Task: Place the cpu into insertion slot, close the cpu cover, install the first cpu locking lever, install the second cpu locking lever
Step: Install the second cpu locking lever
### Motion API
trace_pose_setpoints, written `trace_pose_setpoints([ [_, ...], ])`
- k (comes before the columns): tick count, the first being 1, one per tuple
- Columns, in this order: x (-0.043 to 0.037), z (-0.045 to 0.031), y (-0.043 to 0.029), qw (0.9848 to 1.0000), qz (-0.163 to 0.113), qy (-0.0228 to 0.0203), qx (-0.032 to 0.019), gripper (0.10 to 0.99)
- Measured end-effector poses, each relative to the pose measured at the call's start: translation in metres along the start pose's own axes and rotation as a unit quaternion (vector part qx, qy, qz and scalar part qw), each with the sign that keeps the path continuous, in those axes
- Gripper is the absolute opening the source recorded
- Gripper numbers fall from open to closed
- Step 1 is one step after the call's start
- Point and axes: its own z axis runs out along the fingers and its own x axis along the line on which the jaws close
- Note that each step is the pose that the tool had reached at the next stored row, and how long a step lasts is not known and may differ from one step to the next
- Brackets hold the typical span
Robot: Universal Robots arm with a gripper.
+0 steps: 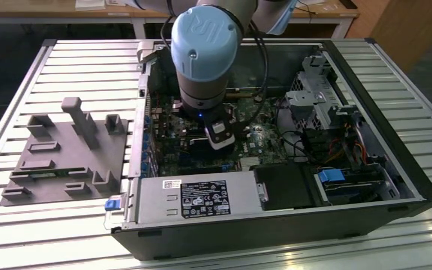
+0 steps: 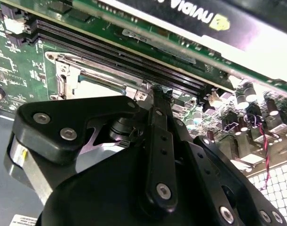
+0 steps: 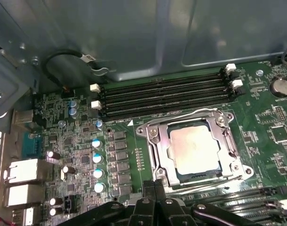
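1. Gripper (image 3: 154, 188): fingers pressed together, holding nothing, tips just beside the socket's edge.
2. Cpu (image 3: 195, 148): seated in the insertion slot (image 3: 158, 153); a light, rigid, smooth chip, probably fragile beneath, best held by its edges.
3. Cpu cover (image 3: 227, 141): thin, stiff metal frame lying down around the chip.
4. Memory slots (image 3: 164, 96): just beyond the socket.
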Motion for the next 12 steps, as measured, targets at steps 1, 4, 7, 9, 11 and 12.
trace_pose_setpoints([
  [1, 0.0001, 0.0008, 0.0004, 1.0000, 0.000, 0.0000, 0.0000, 0.102],
  [4, 0.0002, 0.0025, 0.0010, 1.0000, 0.000, 0.0000, 0.0000, 0.102],
  [7, 0.0003, 0.0027, 0.0011, 1.0000, 0.000, 0.0000, 0.0001, 0.102],
  [9, 0.0003, 0.0034, 0.0009, 1.0000, 0.000, 0.0000, -0.0001, 0.102],
  [11, 0.0002, 0.0048, 0.0003, 1.0000, 0.000, -0.0001, -0.0002, 0.102],
  [12, 0.0002, 0.0054, 0.0000, 1.0000, 0.000, -0.0001, -0.0001, 0.102],
])
